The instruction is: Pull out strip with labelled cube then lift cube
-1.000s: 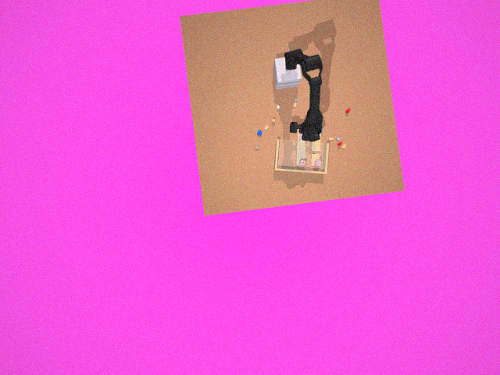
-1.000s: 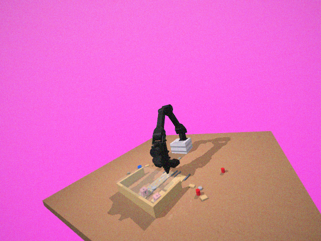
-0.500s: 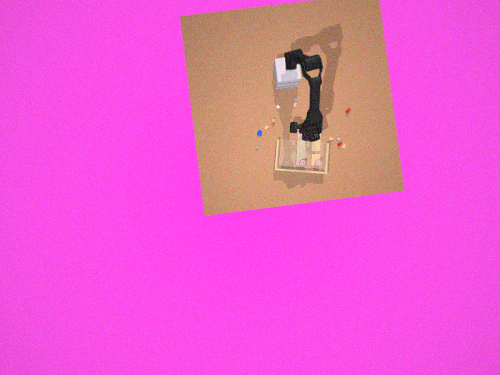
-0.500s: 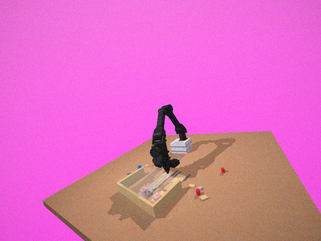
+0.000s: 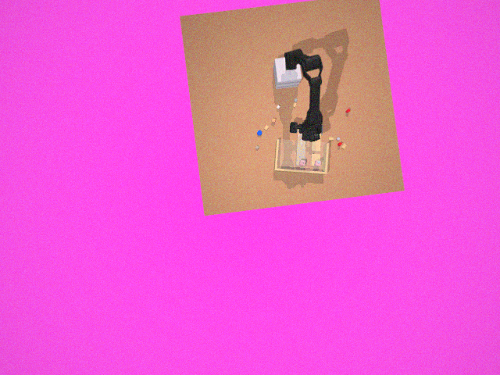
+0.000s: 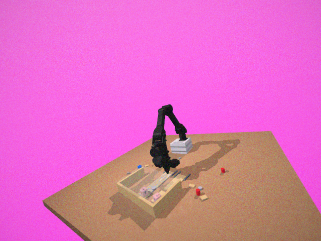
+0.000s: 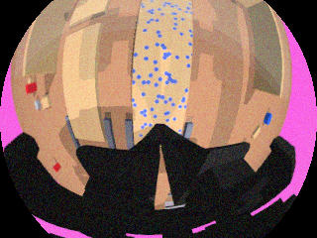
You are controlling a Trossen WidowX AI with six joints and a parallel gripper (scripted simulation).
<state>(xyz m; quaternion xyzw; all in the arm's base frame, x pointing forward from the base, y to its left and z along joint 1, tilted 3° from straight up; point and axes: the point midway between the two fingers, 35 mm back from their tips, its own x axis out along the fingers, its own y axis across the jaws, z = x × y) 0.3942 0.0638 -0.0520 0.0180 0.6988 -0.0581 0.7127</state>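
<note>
My gripper (image 6: 167,172) (image 7: 158,127) is shut and empty, its tips low at the open side of the wooden tray (image 5: 301,171) (image 6: 167,200), over or by the near end of a blue-speckled strip (image 5: 301,149) (image 6: 159,182) (image 7: 161,64). That strip looks unbroken where it shows. Left of it in the wrist view, a plain strip (image 5: 316,145) (image 7: 80,69) has a gap between two pieces. A pink cube with dark marks (image 5: 302,162) (image 6: 143,191) is at the speckled strip's far end; another pink cube (image 5: 318,162) (image 6: 156,196) is at the plain strip's. Their marks are unreadable.
Dark posts (image 6: 186,176) (image 7: 109,133) stand at the tray's open side. What looks like a see-through cover lies over the tray. The arm stands on a white block (image 5: 281,71) (image 6: 180,147). Red cylinders (image 6: 197,192) (image 6: 222,170) and a blue piece (image 5: 258,132) lie outside.
</note>
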